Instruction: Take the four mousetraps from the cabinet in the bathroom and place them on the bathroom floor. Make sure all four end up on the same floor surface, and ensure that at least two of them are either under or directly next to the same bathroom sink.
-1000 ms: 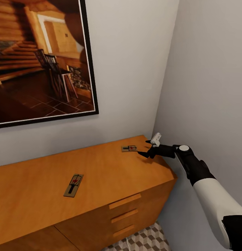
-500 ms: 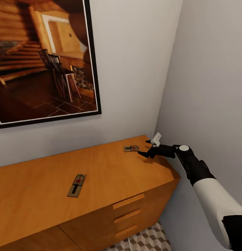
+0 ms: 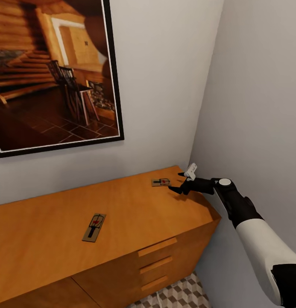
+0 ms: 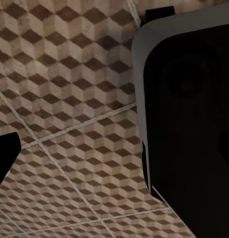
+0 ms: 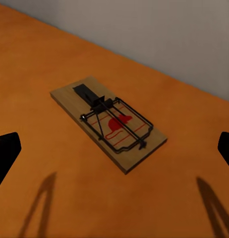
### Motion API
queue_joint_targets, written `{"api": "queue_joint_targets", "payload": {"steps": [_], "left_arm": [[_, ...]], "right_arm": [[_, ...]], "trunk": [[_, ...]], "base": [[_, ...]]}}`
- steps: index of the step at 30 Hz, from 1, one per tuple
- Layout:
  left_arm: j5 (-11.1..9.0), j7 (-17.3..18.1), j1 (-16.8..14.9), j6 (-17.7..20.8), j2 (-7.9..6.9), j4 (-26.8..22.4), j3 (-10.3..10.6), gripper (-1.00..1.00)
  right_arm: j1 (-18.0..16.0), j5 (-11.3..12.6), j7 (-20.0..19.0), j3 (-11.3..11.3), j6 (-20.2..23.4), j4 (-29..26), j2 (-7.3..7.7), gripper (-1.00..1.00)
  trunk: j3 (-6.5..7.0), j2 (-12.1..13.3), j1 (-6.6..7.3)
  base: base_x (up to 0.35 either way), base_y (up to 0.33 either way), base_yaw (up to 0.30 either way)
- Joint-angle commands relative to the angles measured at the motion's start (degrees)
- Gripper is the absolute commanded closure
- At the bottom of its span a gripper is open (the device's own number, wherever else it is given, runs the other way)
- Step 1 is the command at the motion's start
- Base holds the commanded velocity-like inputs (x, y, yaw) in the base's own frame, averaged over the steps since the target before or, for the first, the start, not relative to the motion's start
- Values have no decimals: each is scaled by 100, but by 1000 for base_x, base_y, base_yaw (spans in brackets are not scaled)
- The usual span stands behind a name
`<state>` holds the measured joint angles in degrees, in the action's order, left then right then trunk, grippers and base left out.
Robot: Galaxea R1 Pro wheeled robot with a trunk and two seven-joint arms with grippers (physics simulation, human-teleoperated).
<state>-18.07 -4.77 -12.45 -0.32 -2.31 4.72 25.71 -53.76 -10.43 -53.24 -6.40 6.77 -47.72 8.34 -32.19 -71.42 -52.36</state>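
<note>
The orange-brown cabinet [image 3: 122,222] stands in the wall corner under a framed picture [image 3: 54,72]. Two mousetraps lie flat on its top: one [image 3: 93,227] near its front, one [image 3: 160,182] near its back right corner. The right gripper [image 3: 180,182], jaws spread, hovers just beside the latter.

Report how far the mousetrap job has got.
No trap shows on the patterned floor in these views. Two mousetraps lie on the cabinet top: the far mousetrap and the near mousetrap. In hand: the open right gripper is lined up just short of the far mousetrap. Left: grasp it, carry both down beside the sink.
</note>
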Motion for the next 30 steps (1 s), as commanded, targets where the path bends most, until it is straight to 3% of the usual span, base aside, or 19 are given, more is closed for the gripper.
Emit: {"api": "queue_joint_targets", "payload": {"steps": [1, 30], "left_arm": [[-48, -2, -4, -3, 3, 7, 48, -100], [-48, 2, 14, -3, 3, 4, 48, -100]], "right_arm": [[-3, -9, -15, -8, 44, -10, 3, -100], [-3, -38, -28, -19, 45, -8, 10, -100]], "trunk": [[-5, -3, 0], [-5, -3, 0]], "base": [[0, 0, 0], [0, 0, 0]]}}
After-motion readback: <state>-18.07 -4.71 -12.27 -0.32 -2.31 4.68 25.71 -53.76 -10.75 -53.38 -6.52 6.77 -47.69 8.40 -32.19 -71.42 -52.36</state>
